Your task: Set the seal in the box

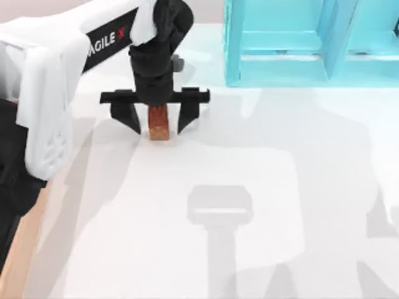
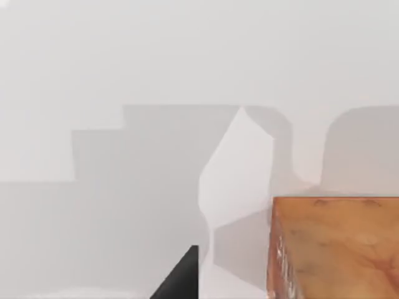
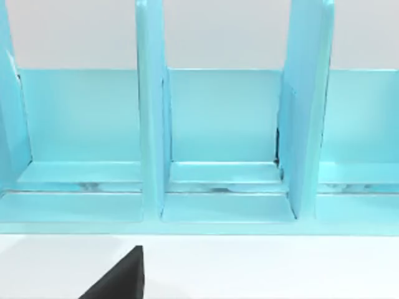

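The left gripper (image 1: pixel 157 118) hung straight down over the white table (image 1: pixel 262 187), toward the top view's left. Its two black fingers (image 1: pixel 128 117) stood spread, one on either side of the seal (image 1: pixel 159 123), with a visible gap at each side; the pincer was released, not clamped on the block. The seal stood upright on the table between them. The left wrist view showed its mottled reddish-brown face (image 2: pixel 336 249) close up. A strip of the box's wooden rim (image 1: pixel 22 249) showed at the table's left edge, well apart from the seal. A turquoise shelf (image 1: pixel 299 43) stood at the far right. The right wrist view faced that shelf's compartments (image 3: pixel 224 124); I could not tell the right gripper's state.
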### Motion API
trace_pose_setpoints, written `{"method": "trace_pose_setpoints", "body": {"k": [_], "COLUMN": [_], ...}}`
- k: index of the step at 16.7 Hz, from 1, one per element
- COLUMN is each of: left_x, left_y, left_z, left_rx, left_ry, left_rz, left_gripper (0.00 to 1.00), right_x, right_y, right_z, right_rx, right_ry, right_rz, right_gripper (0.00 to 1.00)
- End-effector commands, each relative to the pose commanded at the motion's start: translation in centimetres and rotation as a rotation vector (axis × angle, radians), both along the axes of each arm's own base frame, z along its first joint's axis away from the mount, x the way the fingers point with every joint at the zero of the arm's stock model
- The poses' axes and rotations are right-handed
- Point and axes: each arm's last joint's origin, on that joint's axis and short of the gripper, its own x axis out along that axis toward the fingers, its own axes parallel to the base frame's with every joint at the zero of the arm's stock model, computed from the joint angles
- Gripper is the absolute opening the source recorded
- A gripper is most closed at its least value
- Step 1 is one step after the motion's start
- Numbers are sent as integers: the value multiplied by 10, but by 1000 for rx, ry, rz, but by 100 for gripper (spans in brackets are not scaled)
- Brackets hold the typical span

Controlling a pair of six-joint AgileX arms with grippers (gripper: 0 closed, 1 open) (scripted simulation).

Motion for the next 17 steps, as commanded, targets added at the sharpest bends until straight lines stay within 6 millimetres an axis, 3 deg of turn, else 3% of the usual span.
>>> {"method": "trace_pose_setpoints", "body": {"k": [7, 17], "left_x": [0, 0], "left_y": [0, 0], "left_z": [0, 0], "left_rx": [0, 1], "left_ry": [0, 2], "left_rz": [0, -1], "left_gripper": [2, 0], "right_x": [0, 0], "right_y": [0, 0], "right_z": [0, 0], "right_rx": [0, 0], "right_ry": [0, 0], "right_rz": [0, 0], "right_gripper": [100, 100]}}
